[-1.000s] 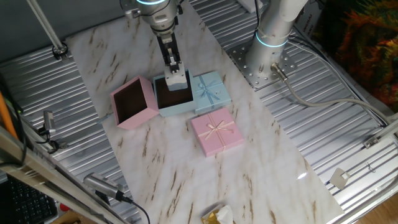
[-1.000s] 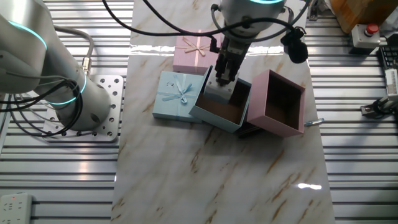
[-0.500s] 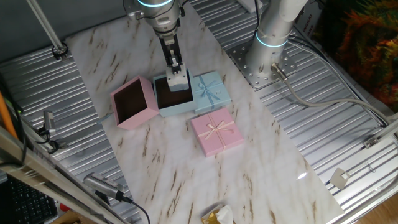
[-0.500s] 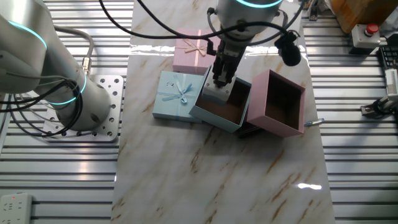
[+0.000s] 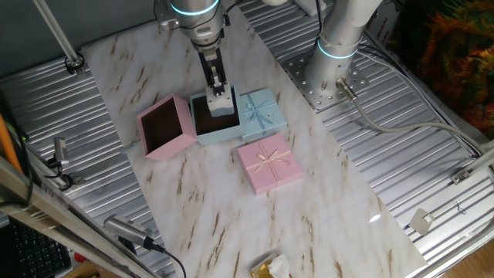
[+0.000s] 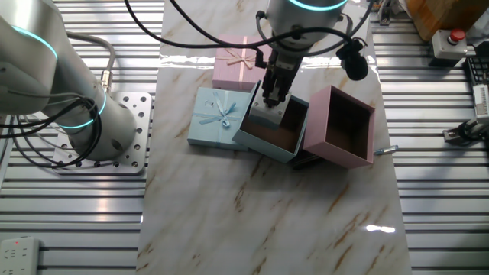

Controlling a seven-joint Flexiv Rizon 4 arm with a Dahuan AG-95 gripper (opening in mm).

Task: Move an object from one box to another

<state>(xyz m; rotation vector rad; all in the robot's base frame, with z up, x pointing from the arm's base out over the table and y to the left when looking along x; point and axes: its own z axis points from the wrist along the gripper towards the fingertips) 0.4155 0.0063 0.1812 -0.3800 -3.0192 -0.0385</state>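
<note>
The small white object [image 5: 220,105] is held above the far corner of the light blue box [image 5: 205,130], seen against its dark brown lining. My gripper [image 5: 218,89] comes down from above with its fingers close together on the object's top. In the other fixed view the gripper [image 6: 270,99] holds the object [image 6: 264,117] above the blue box [image 6: 263,140]. The pink box [image 5: 181,140] lies tipped beside the blue one, its dark inside showing nothing in it, and appears again as the pink box [image 6: 362,124] on the right.
A flat light blue lid with a bow [image 5: 262,111] touches the blue box's right side. A pink lid with a cream bow [image 5: 268,163] lies nearer the front. The robot base [image 5: 337,42] stands on ribbed metal at the back right.
The gripper shifted slightly over the blue box's far corner with the white object, and is still moving slowly down. The boxes and lids have not moved.
</note>
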